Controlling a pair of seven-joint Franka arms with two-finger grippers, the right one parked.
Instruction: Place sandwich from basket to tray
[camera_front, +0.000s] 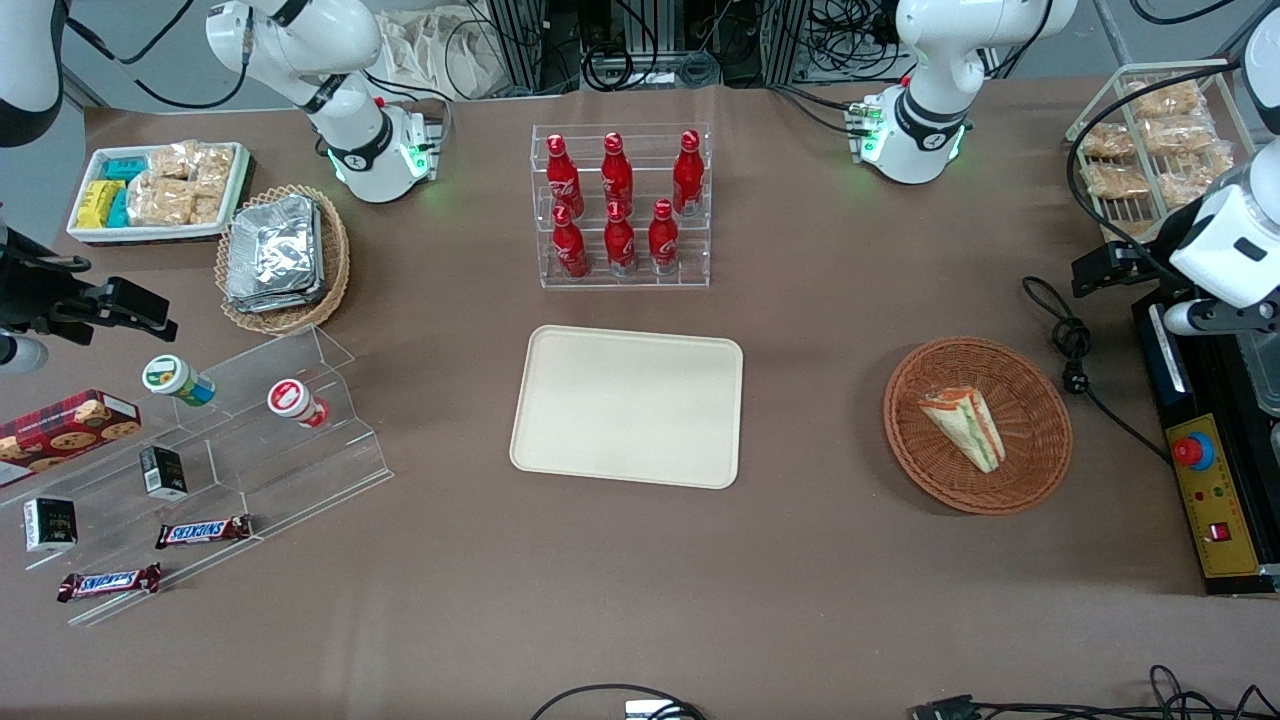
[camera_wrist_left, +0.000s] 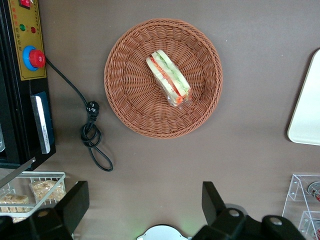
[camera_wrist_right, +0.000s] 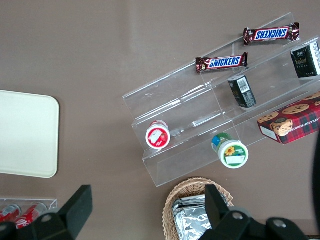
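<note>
— Where's the working arm's gripper (camera_wrist_left: 145, 210) right now?

— Up high, well clear of the table, toward its own end of it. From the wrist camera you can see both fingers (camera_wrist_left: 75, 202) spread wide apart with nothing between them — just bare brown table underneath.

— And the sandwich (camera_front: 965, 425)?

— In the basket (camera_front: 1040, 470), lying roughly in the middle on the weave. The gripper isn't over it; from the wrist view the basket sits ahead of the fingers, so I'd say the arm has to carry forward and then come down.

— Which way does the wedge run?

— Slantwise. In the front view its long axis goes from the broad end, farther from the camera, to the narrow end, nearer the camera and a bit toward the working arm's side. The layered edge — green, orange-red, white — faces up. My guess is the fingers will want to turn so they close across the short width, not along the length.

— Anything tricky about it?

— It looks soft: pale bread, and there seems to be a clear wrap glinting at one end, though I can't be sure. The basket is reddish-brown wicker, round and shallow, with a ribbed rim that rises a little — probably low enough not to catch the fingers.

— And where it's headed?

— The tray (camera_front: 560, 440), cream plastic, smooth, rounded corners, low lip. It lies well apart from the basket, toward the parked arm's end, with nothing on it.
</note>
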